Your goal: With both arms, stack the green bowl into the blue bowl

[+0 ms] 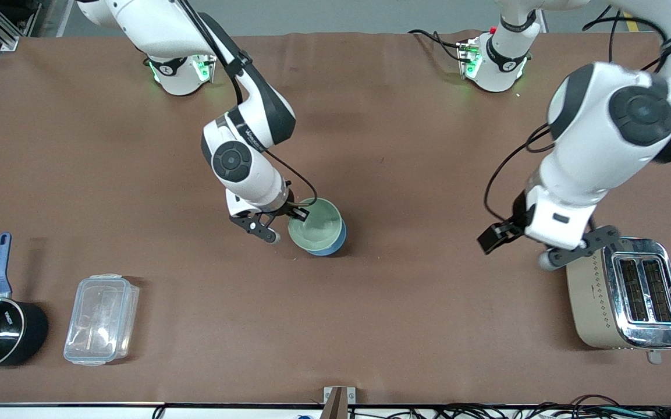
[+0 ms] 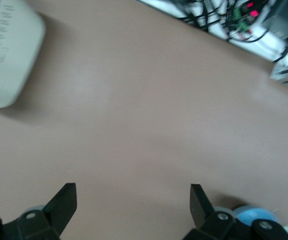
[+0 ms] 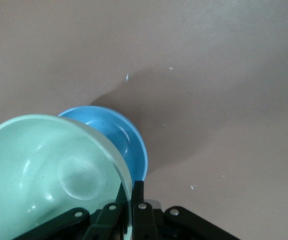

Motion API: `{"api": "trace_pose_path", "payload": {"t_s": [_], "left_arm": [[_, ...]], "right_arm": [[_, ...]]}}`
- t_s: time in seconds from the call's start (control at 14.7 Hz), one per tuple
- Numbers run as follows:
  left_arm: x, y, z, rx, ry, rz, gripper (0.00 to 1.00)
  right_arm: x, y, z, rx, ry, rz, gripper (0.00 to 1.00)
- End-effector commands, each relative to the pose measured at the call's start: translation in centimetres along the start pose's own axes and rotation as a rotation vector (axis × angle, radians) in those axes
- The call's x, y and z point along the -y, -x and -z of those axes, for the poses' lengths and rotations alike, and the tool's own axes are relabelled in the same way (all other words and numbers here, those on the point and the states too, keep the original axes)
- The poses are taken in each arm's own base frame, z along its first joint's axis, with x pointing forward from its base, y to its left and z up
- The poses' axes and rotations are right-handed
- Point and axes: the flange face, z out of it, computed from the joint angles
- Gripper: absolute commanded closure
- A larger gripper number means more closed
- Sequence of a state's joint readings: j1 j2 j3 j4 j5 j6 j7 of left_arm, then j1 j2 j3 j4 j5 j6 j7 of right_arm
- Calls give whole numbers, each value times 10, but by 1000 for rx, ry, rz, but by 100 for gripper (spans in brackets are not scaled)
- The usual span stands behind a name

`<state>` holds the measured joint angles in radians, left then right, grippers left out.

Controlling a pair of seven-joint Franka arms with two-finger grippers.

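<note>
Spanning the whole scene, the brown table (image 1: 370,116) carries everything else. The toaster (image 1: 626,294) stands at the left arm's end, near the front camera, its two slots showing dark and unfilled. Just above it hangs the left gripper (image 1: 515,247), over bare tabletop beside the toaster; the left wrist view shows its fingers (image 2: 64,202) spread wide with nothing between them, and the left arm is moving.

At the right arm's end, close to the front camera, lies a clear plastic container (image 1: 101,319) with its lid on and nothing visible inside. Beside it, at the table's corner, sits a black saucepan (image 1: 0,331) with a blue handle; something blue shows inside it, though what it is cannot be told.

Near the middle of the table, the right gripper (image 1: 288,224) pinches the rim of the green bowl (image 1: 315,227), one finger inside the wall and one outside. That bowl hangs tilted over the blue bowl (image 1: 329,247), not yet down inside it; whether the two touch cannot be told. In the right wrist view the green bowl (image 3: 49,175) holds nothing, and the blue bowl (image 3: 119,140) peeks out under its edge.
</note>
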<state>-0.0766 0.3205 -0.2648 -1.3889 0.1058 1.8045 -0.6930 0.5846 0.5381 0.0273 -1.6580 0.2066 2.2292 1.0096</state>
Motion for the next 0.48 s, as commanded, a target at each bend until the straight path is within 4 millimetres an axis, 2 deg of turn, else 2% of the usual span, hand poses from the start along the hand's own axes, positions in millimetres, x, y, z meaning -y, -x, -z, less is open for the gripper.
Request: {"api": "trace_pose_path", "payload": {"t_s": [0.0,0.14,0.27,0.41], "left_arm": [[54,2,46,20,-64,-120,0],[73,11,82,8,-67,-186,0],[89,26,103,43,-99,-252,0],[112,30,124,33,-102,-331,0]], "right_arm": [[6,5,-5,-18,10,-2,99],[9,16,-13,-28,24,17,98],[9,17,-20,-37,21,18,98],[4,15,-31,-35,37,13,96]]}}
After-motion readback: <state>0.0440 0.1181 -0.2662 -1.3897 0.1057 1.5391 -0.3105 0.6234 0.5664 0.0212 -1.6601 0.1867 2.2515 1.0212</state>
